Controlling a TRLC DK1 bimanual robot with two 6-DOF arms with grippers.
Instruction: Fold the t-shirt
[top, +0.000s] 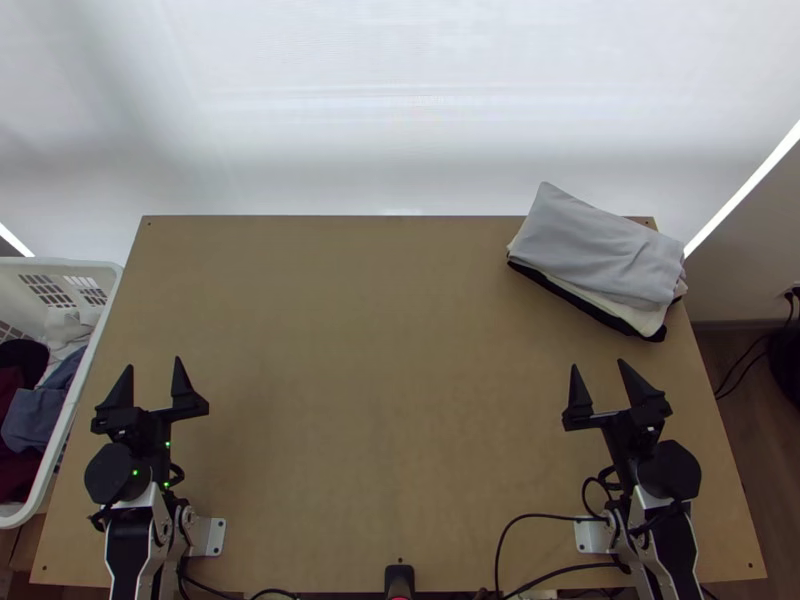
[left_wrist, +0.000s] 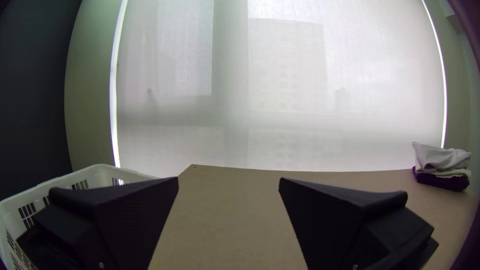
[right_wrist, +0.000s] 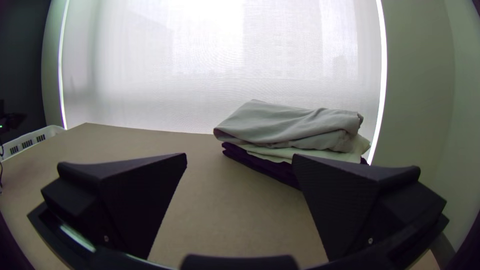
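In the top view my left gripper (top: 155, 372) stands open over the table's near left part, nothing between its fingers. My right gripper (top: 598, 372) is open too, over the near right part, short of a stack of folded cloths. A folded grey cloth (top: 600, 245) tops that stack at the far right corner, with a cream cloth (top: 648, 318) and a black one (top: 570, 292) under it. The left wrist view has my left gripper (left_wrist: 228, 182) apart from the stack; in the right wrist view the grey cloth (right_wrist: 290, 125) lies beyond my right gripper (right_wrist: 240, 160).
A white basket (top: 95, 340) with dark red, blue and white cloths stands against the table's left side. The wooden table (top: 380, 350) lies bare between the arms. Black cables (top: 540, 517) run along its near edge, by the right arm's base.
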